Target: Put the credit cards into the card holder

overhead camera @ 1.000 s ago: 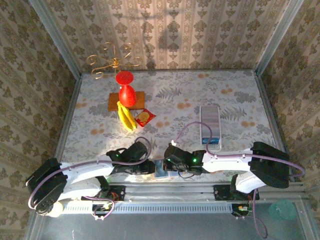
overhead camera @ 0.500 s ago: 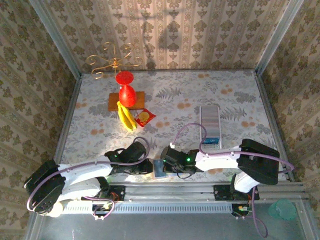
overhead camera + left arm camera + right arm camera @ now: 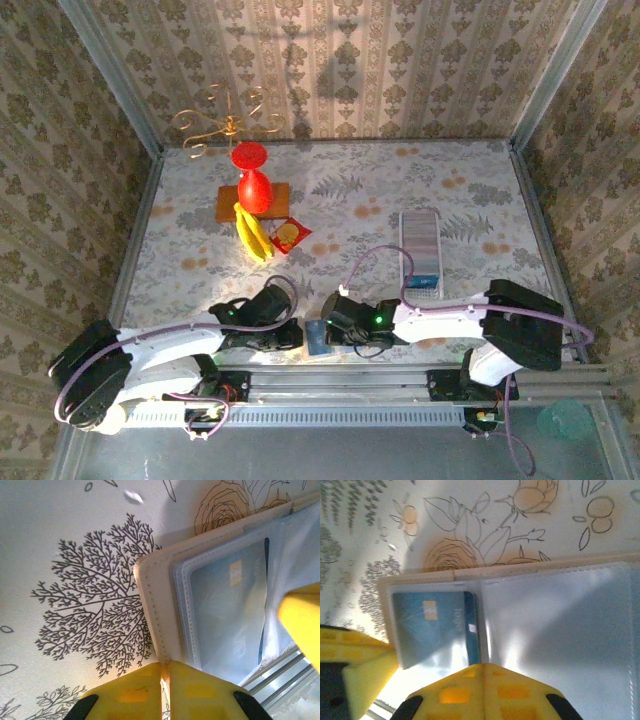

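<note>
On the flowered bench [image 3: 470, 190], the left side toward the back held a red vase [image 3: 252, 185] on a wooden block [image 3: 228, 205], with bananas [image 3: 252, 233] and a red-and-yellow packet [image 3: 290, 235] just in front of it. At the near edge, the left end effector [image 3: 297, 335] reached in from the left and met the card holder [image 3: 318, 338]. In the left wrist view, the left end effector [image 3: 164, 672] had its yellow pads [image 3: 130, 692] shut on the tan stitched edge of the card holder [image 3: 152, 615], which lay open on the bench. A blue card [image 3: 225, 615] sat inside the holder's clear sleeve. The right end effector [image 3: 333, 333] came in from the right and touched the holder's other side. In the right wrist view, the right end effector [image 3: 480, 672] had its pads pressed together at the near edge of the clear sleeve [image 3: 560, 620], right by the blue card [image 3: 432, 625]. Whether they pinched the sleeve or the card could not be told. Farther right and well apart, a long ribbed tray [image 3: 420, 235] lay on the bench.
</note>
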Motion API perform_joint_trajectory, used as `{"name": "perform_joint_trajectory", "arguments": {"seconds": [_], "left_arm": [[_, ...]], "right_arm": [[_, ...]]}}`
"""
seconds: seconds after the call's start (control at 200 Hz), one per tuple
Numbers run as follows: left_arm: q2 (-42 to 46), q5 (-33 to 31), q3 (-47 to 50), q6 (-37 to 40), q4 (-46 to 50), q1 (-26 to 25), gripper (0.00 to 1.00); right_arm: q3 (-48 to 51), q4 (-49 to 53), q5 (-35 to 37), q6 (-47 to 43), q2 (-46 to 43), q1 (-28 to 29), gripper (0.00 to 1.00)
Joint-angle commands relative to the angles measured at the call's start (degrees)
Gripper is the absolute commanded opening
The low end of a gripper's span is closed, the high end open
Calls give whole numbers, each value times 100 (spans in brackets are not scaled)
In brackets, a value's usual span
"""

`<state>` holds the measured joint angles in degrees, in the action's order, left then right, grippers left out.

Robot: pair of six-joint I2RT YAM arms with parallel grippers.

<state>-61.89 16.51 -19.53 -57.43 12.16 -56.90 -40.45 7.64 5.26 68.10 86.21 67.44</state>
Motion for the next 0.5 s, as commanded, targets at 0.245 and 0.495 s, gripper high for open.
{"name": "perform_joint_trajectory", "arguments": {"seconds": [0.245, 0.495], "left_arm": [[185, -113, 81, -71, 214, 55, 10], [223, -113, 90, -40, 228, 99, 10]], "right_arm": [[213, 1095, 492, 549, -495, 59, 21], [200, 1354, 476, 718, -336, 61, 30]]}}
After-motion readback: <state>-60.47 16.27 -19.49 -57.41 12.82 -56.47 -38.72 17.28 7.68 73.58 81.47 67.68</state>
